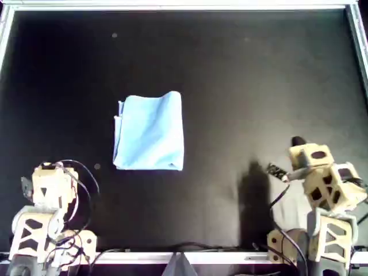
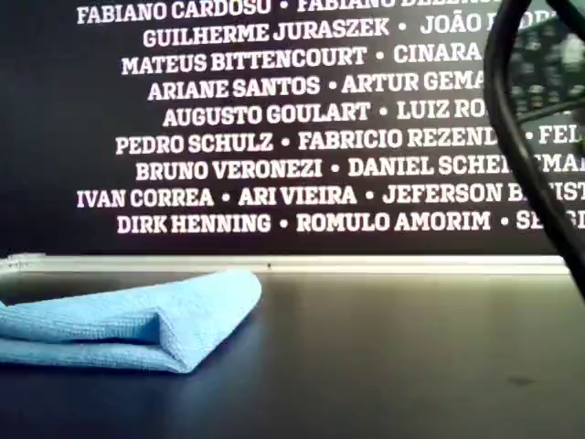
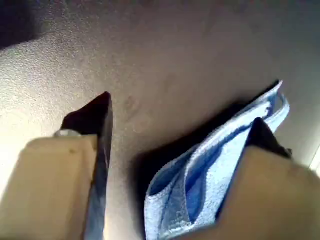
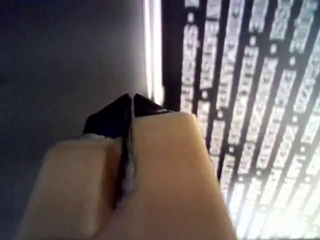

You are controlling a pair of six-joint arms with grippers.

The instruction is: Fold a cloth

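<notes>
The cloth (image 1: 149, 132) is light blue and lies folded into a rectangle on the black table, left of centre in the overhead view. In the exterior view the cloth (image 2: 137, 320) rests flat at the left, its rounded fold facing right. My left gripper (image 3: 180, 120) is open and holds nothing; the layered edge of the cloth (image 3: 210, 170) shows beyond one black fingertip (image 3: 260, 137). The left arm (image 1: 50, 190) sits at the overhead view's lower left, apart from the cloth. My right gripper (image 4: 132, 107) is shut on nothing, and its arm (image 1: 319, 172) is at the overhead view's lower right.
A metal rim (image 1: 184, 6) borders the black table (image 1: 241, 86). Behind the table stands a dark wall printed with white names (image 2: 274, 137). A black cable (image 2: 512, 119) curves down the exterior view's right. Loose wires (image 1: 80, 241) lie by the left arm's base.
</notes>
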